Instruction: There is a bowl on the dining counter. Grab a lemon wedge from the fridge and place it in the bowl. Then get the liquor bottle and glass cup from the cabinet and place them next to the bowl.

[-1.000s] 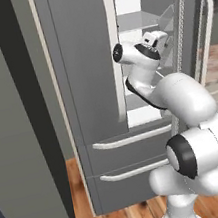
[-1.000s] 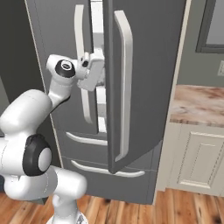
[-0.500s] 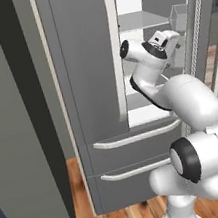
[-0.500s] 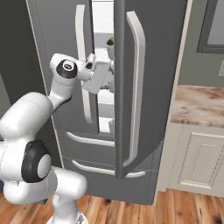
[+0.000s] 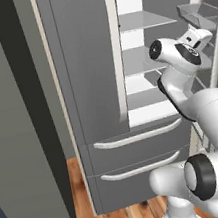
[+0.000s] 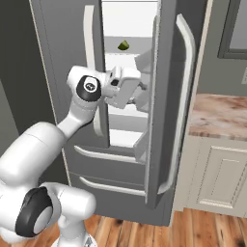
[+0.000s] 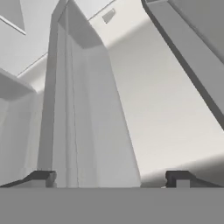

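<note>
Reaching into the tall dark grey French-door fridge (image 6: 166, 96), I have the white arm's two-finger gripper (image 7: 112, 178) inside the opening between its two doors. Its two small dark fingertips (image 7: 41, 178) stand wide apart with nothing between them.

The tiny olive-yellow triangular lemon wedge (image 6: 123, 45) sits on a grey, see-through shelf inside the fridge. From the right base camera it lies above the gripper and a little farther back, well apart from it. Through the hand camera I see pale inner walls and the edge of a door bin ahead of the fingertips.

I judge the wedge to be very light, slightly soft and probably slippery on its cut faces. A hard squeeze could pop it out sideways, so I would close gently. The firmer rind side should give the better hold, with one finger on each flat face.

As far as I can tell, the wedge rests with a point upward and its broader base on the shelf. Its long axis seems to run roughly side to side across the shelf, but it is too small for me to be sure.

The open right door stands just to the gripper's right, very near the hand. The long pale vertical handle (image 5: 116, 54) of the closed left door is to its left.
</note>
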You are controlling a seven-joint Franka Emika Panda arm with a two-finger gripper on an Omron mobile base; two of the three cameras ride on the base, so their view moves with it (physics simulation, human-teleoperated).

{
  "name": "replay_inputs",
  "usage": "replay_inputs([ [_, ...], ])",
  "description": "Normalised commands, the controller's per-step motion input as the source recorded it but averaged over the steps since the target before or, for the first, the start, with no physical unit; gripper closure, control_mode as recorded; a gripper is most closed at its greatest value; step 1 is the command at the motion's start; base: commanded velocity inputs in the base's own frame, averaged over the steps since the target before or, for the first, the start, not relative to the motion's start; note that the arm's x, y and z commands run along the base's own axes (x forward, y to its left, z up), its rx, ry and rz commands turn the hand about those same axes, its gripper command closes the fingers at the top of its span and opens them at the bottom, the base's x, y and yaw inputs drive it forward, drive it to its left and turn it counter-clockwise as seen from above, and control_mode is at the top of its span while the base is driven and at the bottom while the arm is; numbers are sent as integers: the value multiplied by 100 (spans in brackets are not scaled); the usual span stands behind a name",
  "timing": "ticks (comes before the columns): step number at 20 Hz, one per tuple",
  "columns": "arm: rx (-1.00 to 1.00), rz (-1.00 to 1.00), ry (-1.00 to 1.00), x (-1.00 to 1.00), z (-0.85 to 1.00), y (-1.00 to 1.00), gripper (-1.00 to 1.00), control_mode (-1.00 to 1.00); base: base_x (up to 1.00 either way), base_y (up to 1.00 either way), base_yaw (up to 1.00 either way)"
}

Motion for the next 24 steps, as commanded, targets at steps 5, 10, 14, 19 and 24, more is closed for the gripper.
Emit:
replay_inputs([
  [5, 0, 0, -14, -25, 23, -100, -100, -100, 0, 0, 0],
  [10, 0, 0, -11, -5, 17, -99, -100, -100, 0, 0, 0],
  [14, 0, 0, -18, -36, 1, -43, -100, -100, 0, 0, 0],
  [19, 0, 4, -17, -66, 0, 14, -100, -100, 0, 0, 0],
  [24, 7, 1, -3, -40, 22, 70, -100, -100, 0, 0, 0],
])
